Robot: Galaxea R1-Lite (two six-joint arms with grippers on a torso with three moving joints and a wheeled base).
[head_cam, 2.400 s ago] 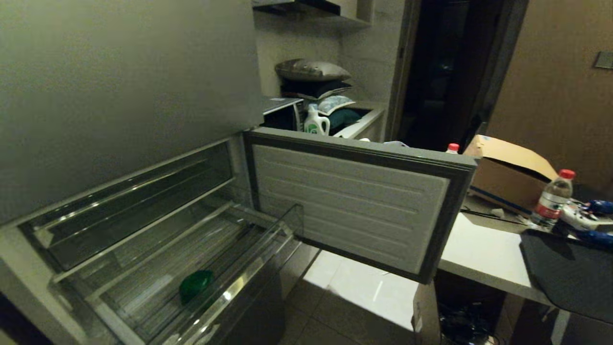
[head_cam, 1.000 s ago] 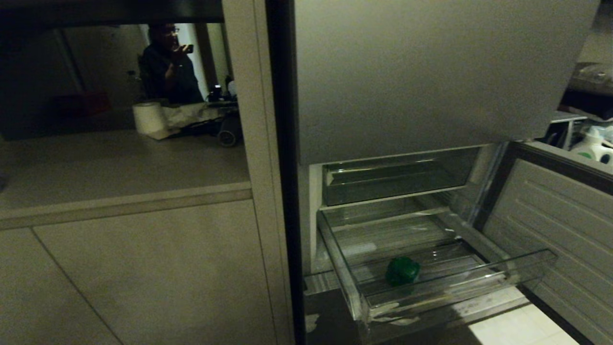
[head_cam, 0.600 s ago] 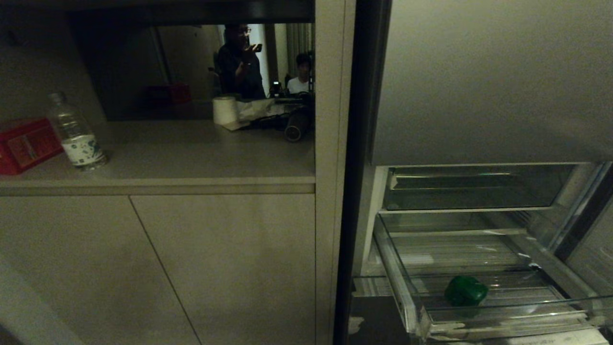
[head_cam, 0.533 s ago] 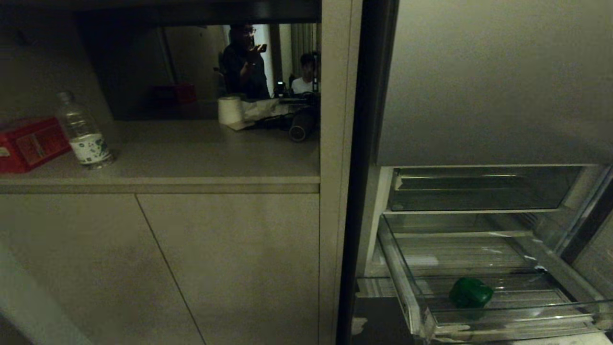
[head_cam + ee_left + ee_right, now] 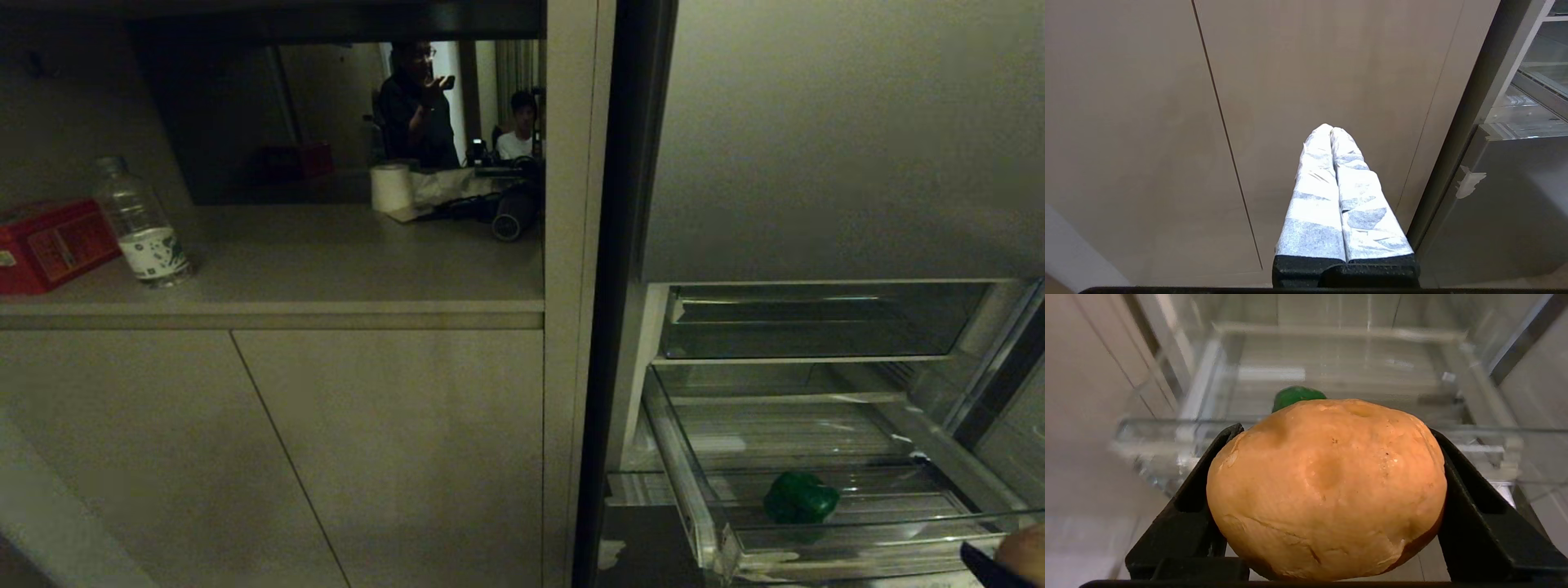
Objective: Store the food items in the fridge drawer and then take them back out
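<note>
now r gripper (image 5: 1327, 498) clamps bread roll (image 5: 1327, 490) nr fridge drawer (image 5: 1208, 428).

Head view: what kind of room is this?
Probably a home kitchen. A tall grey fridge stands open with its clear plastic drawer pulled out, a green vegetable inside, beside beige cupboard doors under a counter.
</note>
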